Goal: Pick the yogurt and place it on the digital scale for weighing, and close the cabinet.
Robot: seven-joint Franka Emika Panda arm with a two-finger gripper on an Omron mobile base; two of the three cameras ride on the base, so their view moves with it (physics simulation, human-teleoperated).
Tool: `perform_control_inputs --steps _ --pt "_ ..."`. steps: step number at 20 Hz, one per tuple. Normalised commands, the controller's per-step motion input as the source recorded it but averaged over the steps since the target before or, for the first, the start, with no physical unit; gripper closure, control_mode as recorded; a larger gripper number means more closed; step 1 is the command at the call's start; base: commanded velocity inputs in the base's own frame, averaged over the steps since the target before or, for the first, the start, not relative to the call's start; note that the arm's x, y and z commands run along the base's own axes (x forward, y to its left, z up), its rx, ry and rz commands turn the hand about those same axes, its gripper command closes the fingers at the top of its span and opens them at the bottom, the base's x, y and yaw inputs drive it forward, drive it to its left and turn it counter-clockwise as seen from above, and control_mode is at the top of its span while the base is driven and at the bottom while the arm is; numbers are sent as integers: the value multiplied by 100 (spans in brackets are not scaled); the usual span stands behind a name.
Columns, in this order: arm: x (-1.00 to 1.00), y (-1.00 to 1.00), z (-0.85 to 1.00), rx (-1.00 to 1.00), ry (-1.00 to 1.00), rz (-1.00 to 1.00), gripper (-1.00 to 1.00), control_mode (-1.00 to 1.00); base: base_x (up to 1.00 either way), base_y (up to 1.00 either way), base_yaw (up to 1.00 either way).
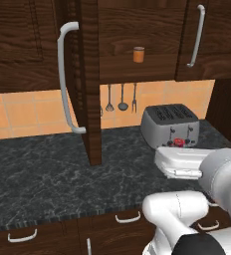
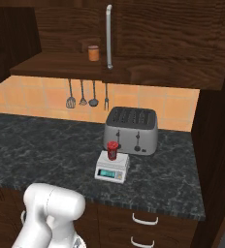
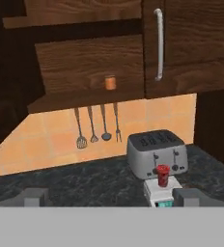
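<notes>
Yogurt (image 2: 112, 150) stands upright on the digital scale (image 2: 111, 167), w/ the scale's display facing out from the counter (image 2: 41, 145). Gripper (image 3: 111, 198) sits well back from it in hand view; the two finger tips (image 3: 34, 196) are spread wide apart w/ nothing btwn them, holding nothing. Yogurt and scale show btwn the tips, further off. Just behind the scale is the silver toaster (image 2: 131, 130), close to it. On the tiled wall above hang utensils (image 2: 87, 94). Cabinet (image 1: 82, 74) above is open: its door stands swung out edge-on in left base view, long bar handle (image 1: 65, 79) facing left. Small orange cylinder (image 2: 93, 53) sits on the cabinet shelf.
</notes>
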Motion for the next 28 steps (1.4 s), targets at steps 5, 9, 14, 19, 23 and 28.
perform_control_inputs --steps 5,9,14,19,23,28 --pt "-1 100 -59 34 -42 -20 -100 -100 0 0 0" --pt "1 100 -24 -2 -48 -31 -100 -100 0 0 0" --pt "-2 83 -53 1 -58 -37 -100 -100 0 0 0" --pt "6 68 -18 0 -40 -33 -100 -100 0 0 0" --pt "93 31 -14 0 -3 -18 -100 -100 0 0 0" --pt "90 2 -25 -6 -14 -14 -100 -100 0 0 0"
